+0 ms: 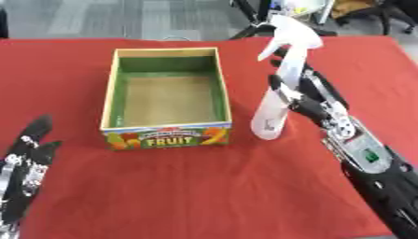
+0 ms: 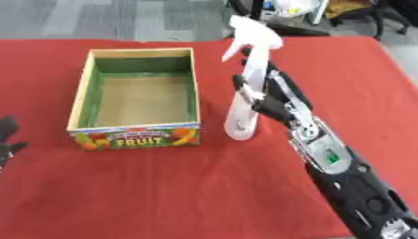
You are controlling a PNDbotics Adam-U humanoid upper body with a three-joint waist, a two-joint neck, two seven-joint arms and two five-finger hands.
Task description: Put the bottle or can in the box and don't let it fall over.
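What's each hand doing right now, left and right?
Left hand: open, idle on the red tablecloth near the lower left, holding nothing.
Right hand: open around the white spray bottle, right of the fruit box.

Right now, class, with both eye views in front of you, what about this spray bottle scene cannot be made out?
- The right hand palm: hidden behind the bottle.
- The small print above FRUIT on the box: blurred.
- The left hand: cut off by the frame edge, mostly gone in the right eye view.
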